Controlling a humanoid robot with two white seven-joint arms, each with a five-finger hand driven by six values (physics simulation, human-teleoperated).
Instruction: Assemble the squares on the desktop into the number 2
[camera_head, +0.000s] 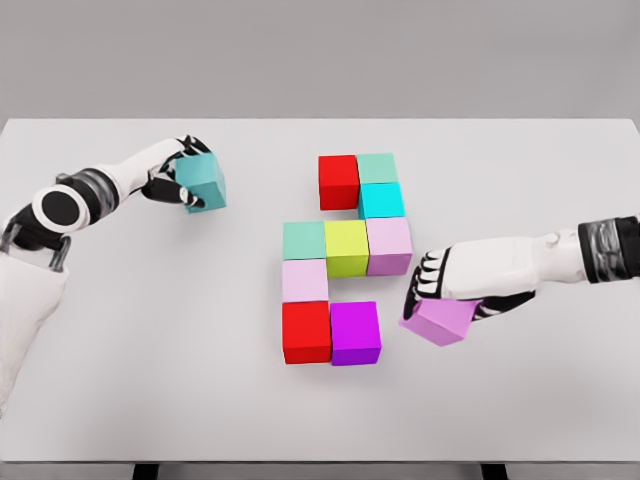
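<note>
Coloured cubes form a partial figure at the table's middle: a red cube (338, 181) and a green cube (377, 168) on top, a cyan cube (381, 201) below, then a row of green (303, 240), yellow (346, 248) and pale pink (389, 245). Under these sit a pale pink cube (304, 280), a red cube (306, 332) and a magenta cube (355, 333). My right hand (440, 290) is shut on a violet cube (440, 321), tilted, just right of the magenta one. My left hand (180, 175) is shut on a teal cube (203, 182) at the upper left.
The white table (150, 350) spans the view, with its front edge near the bottom. Both forearms reach in from the sides.
</note>
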